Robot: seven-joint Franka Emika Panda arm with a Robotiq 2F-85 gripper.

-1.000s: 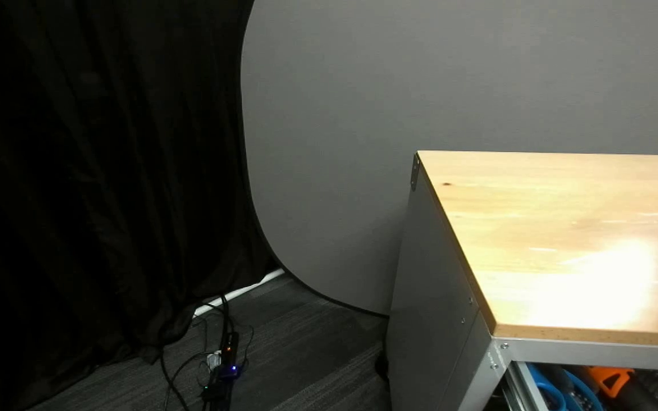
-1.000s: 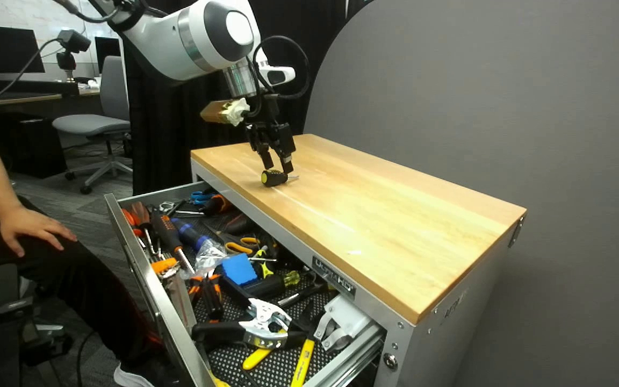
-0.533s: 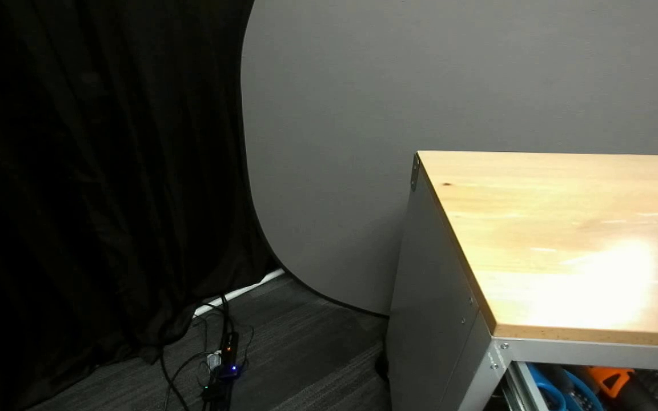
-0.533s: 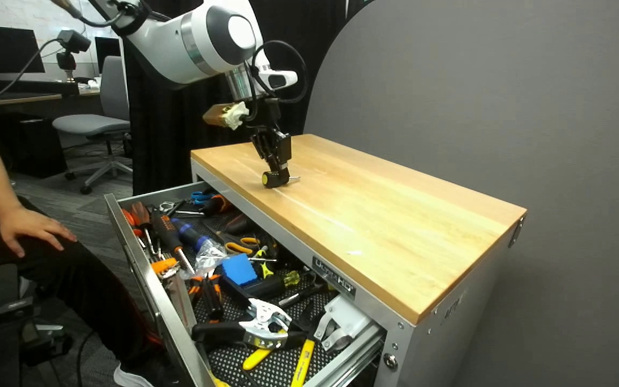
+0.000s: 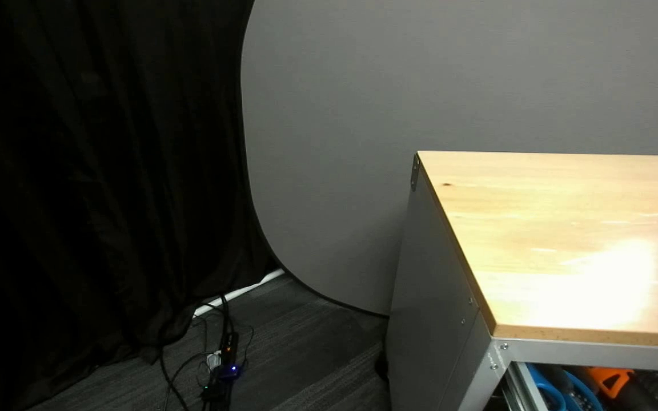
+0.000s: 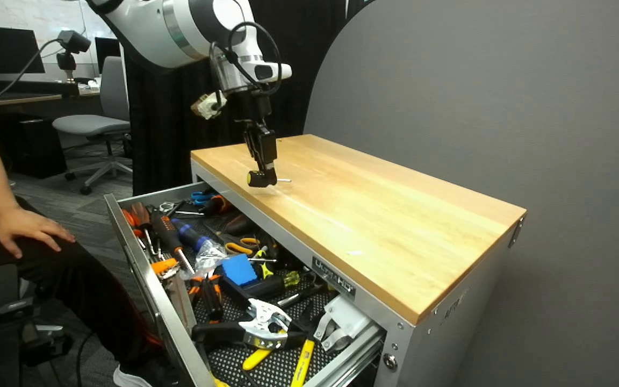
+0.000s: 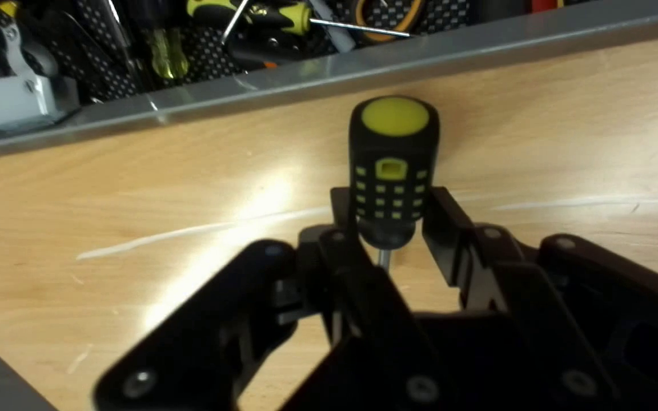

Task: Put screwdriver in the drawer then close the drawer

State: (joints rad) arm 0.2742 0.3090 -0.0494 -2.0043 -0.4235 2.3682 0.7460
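Note:
In an exterior view, the screwdriver (image 6: 256,179), with a stubby black handle and a yellow end cap, lies level in my gripper (image 6: 268,179). It appears to hang slightly above the wood top, near the front edge. The wrist view shows both fingers pressed against the sides of the screwdriver (image 7: 393,145) handle; most of the thin shaft is hidden by the gripper. The pale grey metal drawer (image 6: 151,293) stands pulled out, its front wall away from the cabinet and several tools inside. Most of the drawer (image 5: 525,388) shows in an exterior view.
The cabinet's wood top (image 6: 374,231) has a front frame edge (image 7: 306,85) between screwdriver and drawer. In the drawer lie a spring clamp (image 6: 266,325), a blue block (image 6: 238,269) and other tools. A seated person's hand (image 6: 33,228) rests close beyond the drawer front.
The gripper stood open around the handle one second ago, then shut on it. Since then it has moved left in an exterior view, carrying the screwdriver towards the wood top's front edge.

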